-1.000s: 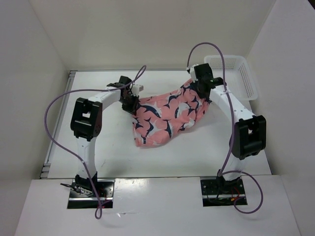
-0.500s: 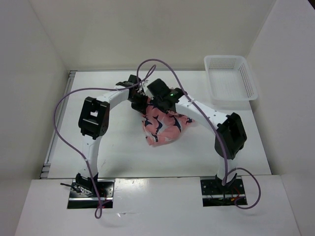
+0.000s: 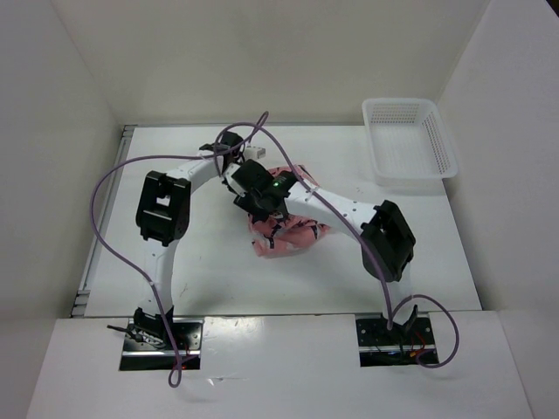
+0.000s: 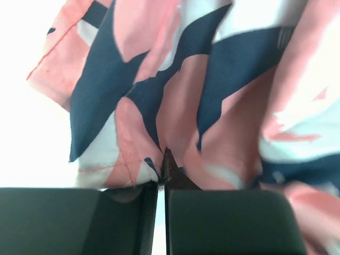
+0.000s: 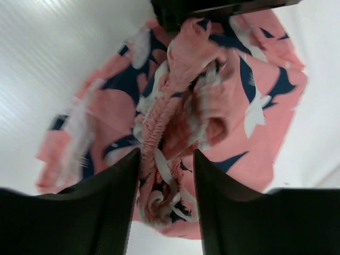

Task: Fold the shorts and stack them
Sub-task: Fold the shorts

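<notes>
White walls enclose the white surface (image 3: pixel 210 279), with a mesh basket (image 3: pixel 406 144) at far right. The pink shorts (image 3: pixel 293 234) are bunched up, with the left claw (image 4: pixel 161 183) clenched on them and the right claw open.

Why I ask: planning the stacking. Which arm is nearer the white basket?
Right. The right arm is just in front of the basket; the left arm lies beyond the shorts.

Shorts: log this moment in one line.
salmon-pink bird-print fabric shorts: bunched up | left gripper: shut on shorts | right gripper: open
</notes>
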### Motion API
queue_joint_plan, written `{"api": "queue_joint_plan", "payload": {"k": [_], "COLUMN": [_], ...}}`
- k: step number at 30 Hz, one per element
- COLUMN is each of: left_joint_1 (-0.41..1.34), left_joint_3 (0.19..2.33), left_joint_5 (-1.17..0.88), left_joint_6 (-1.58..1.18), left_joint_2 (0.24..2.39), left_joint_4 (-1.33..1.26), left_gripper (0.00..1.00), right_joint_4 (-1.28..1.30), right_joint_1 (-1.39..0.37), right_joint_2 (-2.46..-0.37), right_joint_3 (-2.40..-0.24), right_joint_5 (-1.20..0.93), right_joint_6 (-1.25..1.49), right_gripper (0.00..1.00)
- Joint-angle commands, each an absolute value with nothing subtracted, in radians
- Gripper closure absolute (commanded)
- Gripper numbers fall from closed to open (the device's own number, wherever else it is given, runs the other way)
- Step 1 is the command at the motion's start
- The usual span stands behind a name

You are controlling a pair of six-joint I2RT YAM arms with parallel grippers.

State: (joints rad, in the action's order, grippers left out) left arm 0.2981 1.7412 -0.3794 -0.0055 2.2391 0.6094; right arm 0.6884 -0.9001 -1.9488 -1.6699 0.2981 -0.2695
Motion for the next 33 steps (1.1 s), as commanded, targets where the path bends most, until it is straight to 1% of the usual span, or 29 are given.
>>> {"api": "queue_joint_plan", "payload": {"k": [1, 3, 5, 6, 9, 10, 11, 13, 14, 16, 18, 21, 24, 25, 29, 33], "left_joint_1": [0.301, 0.301, 0.292, 0.291, 0.291, 0.291, 0.282, 0.272, 0.258, 0.239, 0.219, 0.219, 0.23, 0.241, 0.31, 0.328], "left_joint_3": [1.753, 1.753, 1.763, 1.772, 1.781, 1.781, 1.781, 1.801, 1.801, 1.81, 1.822, 1.841, 1.862, 1.871, 1.838, 1.792], "left_joint_5": [-0.393, -0.382, -0.382, -0.37, -0.35, -0.339, -0.339, -0.328, -0.328, -0.328, -0.328, -0.328, -0.389, -0.425, -0.405, -0.405], "left_joint_6": [0.0, 0.0, 0.0, 0.0, 0.0, 0.0, 0.0, 0.0, 0.0, 0.0, 0.0, 0.0, 0.0, 0.0, 0.0, 0.0], "left_joint_2": [2.24, 2.24, 2.24, 2.24, 2.24, 2.24, 2.229, 2.214, 2.192, 2.166, 2.122, 2.069, 2.04, 2.031, 2.06, 2.095], "left_joint_4": [0.627, 0.627, 0.637, 0.637, 0.647, 0.658, 0.667, 0.68, 0.692, 0.716, 0.745, 0.788, 0.834, 0.848, 0.905, 0.916], "left_gripper": [0.88, 0.87, 0.86, 0.82, 0.77, 0.72, 0.7, 0.66, 0.62, 0.57, 0.5, 0.44, 0.39, 0.36, 0.31, 0.29], "right_joint_4": [0.669, 0.669, 0.669, 0.669, 0.657, 0.643, 0.634, 0.617, 0.601, 0.552, 0.502, 0.45, 0.404, 0.381, 0.341, 0.304], "right_joint_1": [-0.92, -0.92, -0.92, -0.92, -0.92, -0.92, -0.92, -0.92, -0.92, -0.92, -0.92, -0.92, -0.902, -0.888, -0.867, -0.867], "right_joint_2": [-1.956, -1.956, -1.916, -1.899, -1.826, -1.792, -1.777, -1.732, -1.715, -1.665, -1.637, -1.614, -1.614, -1.614, -1.623, -1.623], "right_joint_3": [-1.758, -1.781, -1.793, -1.793, -1.769, -1.747, -1.682, -1.6, -1.518, -1.407, -1.355, -1.289, -1.25, -1.226, -1.174, -1.146], "right_joint_5": [0.279, 0.279, 0.238, 0.227, 0.189, 0.189, 0.213, 0.224, 0.224, 0.201, 0.172, 0.172, 0.146, 0.146, 0.106, 0.081], "right_joint_6": [-0.256, -0.265, -0.276, -0.276, -0.276, -0.288, -0.299, -0.334, -0.353, -0.385, -0.406, -0.428, -0.453, -0.469, -0.506, -0.506], "right_gripper": [0.34, 0.25, 0.22, 0.22, 0.22, 0.25, 0.31, 0.38, 0.41, 0.42, 0.38, 0.38, 0.38, 0.38, 0.38, 0.38]}}
